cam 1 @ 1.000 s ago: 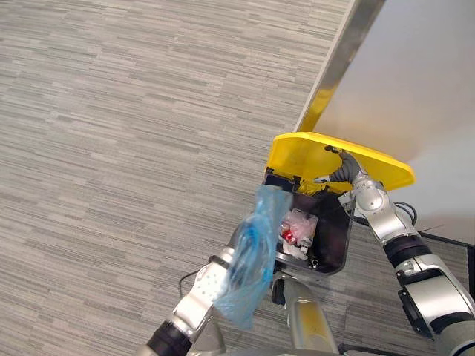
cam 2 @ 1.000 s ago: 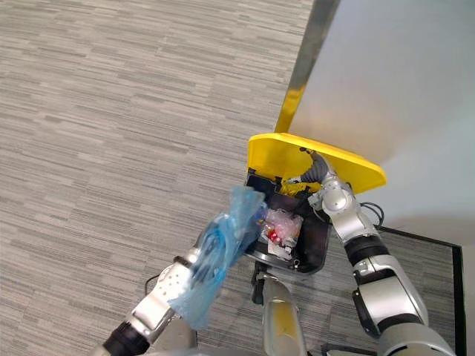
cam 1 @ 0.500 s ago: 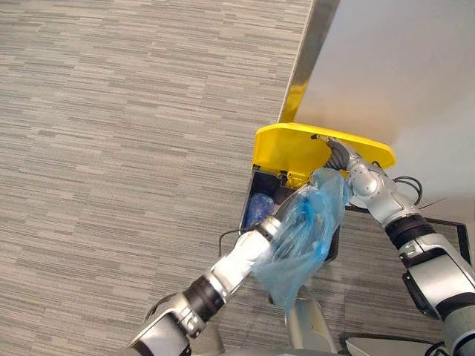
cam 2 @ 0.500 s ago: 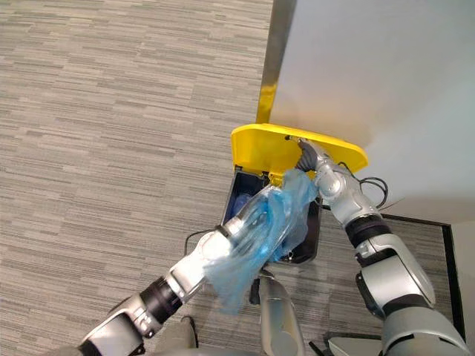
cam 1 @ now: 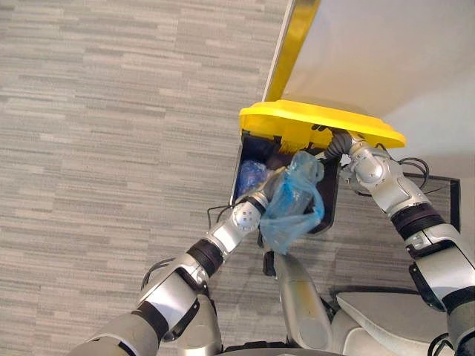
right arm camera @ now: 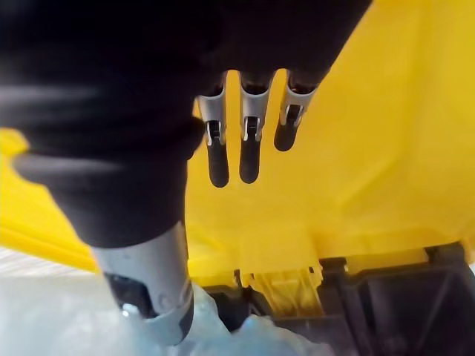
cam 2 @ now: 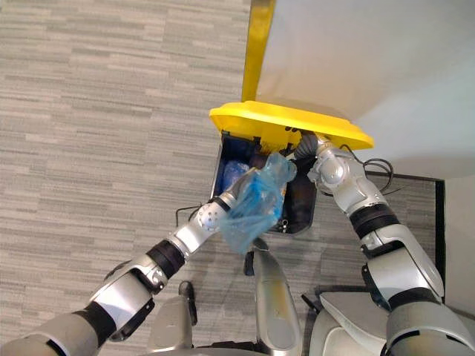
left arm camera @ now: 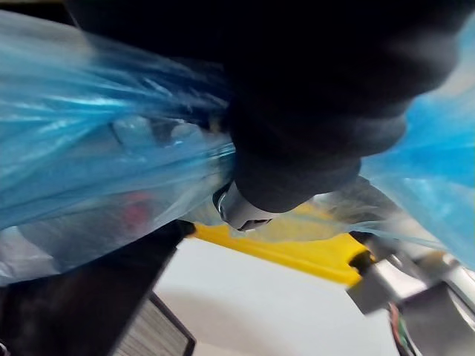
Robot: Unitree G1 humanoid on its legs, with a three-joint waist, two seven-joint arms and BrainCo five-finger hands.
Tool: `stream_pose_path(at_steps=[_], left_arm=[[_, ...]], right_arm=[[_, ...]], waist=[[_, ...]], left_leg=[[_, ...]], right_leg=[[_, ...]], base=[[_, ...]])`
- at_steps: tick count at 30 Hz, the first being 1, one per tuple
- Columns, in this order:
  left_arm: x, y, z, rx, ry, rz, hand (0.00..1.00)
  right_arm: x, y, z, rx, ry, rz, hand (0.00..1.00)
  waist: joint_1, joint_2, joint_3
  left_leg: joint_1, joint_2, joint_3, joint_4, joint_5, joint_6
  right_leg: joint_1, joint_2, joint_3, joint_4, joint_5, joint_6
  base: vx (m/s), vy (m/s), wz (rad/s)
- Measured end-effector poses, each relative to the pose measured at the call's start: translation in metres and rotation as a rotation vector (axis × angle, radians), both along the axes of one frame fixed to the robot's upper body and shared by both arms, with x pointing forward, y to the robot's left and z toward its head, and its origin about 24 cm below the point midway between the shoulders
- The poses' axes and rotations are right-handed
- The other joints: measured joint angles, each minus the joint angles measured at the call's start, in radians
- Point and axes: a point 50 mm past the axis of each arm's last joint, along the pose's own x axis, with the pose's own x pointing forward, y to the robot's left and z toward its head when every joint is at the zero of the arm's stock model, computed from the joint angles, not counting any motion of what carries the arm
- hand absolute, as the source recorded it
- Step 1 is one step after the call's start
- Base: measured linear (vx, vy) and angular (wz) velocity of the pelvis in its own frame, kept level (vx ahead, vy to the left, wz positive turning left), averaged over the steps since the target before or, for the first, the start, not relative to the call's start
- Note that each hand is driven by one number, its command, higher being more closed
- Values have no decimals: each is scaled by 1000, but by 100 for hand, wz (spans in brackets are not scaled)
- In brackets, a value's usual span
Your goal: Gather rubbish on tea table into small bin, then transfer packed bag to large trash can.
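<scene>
The large trash can [cam 1: 249, 152] is dark with a yellow lid [cam 1: 319, 122], and it stands against a pale wall. My right hand [right arm camera: 249, 148] is open, its straight fingers pressed against the underside of the lid [right arm camera: 386, 133] and holding it up. My left hand [cam 1: 256, 211] is shut on the packed blue bag [cam 1: 293, 204], which hangs over the can's open mouth, partly inside its rim. In the left wrist view the bag [left arm camera: 96, 170] wraps close around the hand, with the yellow lid [left arm camera: 297, 252] beyond it.
Another blue bag [cam 1: 251, 178] lies inside the can at its left side. Striped grey carpet [cam 1: 111, 148] spreads out to the left. The pale wall [cam 1: 386, 52] with a yellowish edge strip [cam 1: 293, 44] rises behind the can. A dark-framed panel [cam 1: 449, 182] lies on the right.
My left arm has carried the blue bag forward from beside the can to over its opening. My right hand keeps the lid raised. The camera has shifted.
</scene>
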Motion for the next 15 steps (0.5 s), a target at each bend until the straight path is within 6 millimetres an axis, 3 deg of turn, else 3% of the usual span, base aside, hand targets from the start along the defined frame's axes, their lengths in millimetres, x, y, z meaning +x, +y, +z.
stream_pose_path(at_steps=[6, 7, 10, 15], left_arm=[[20, 31, -7, 103, 25, 111, 100], [22, 36, -10, 137, 30, 126, 0], [27, 43, -12, 212, 27, 150, 0], [31, 36, -2, 271, -30, 111, 0]], right_arm=[[2, 5, 10, -3, -44, 7, 0], [3, 6, 13, -2, -55, 9, 0], [5, 13, 19, -20, -78, 29, 0], [2, 26, 32, -19, -130, 83, 0]], waist=[[-13, -11, 27], [-13, -11, 27], [-16, -12, 27], [-16, -21, 40]], left_leg=[[-62, -13, 0, 43, -18, 5], [-73, -15, 3, 44, -18, 5], [-95, -17, 14, 43, -18, 4], [-111, -15, 30, 50, -27, -4]], right_leg=[[-51, -10, 13, 10, 8, 0], [-65, -10, 17, 11, 10, 0], [-97, -8, 26, 16, 12, 0], [-123, -4, 40, 21, 12, 0]], base=[[5, 11, -4], [29, 5, -7], [57, 3, -11], [47, 11, -9]])
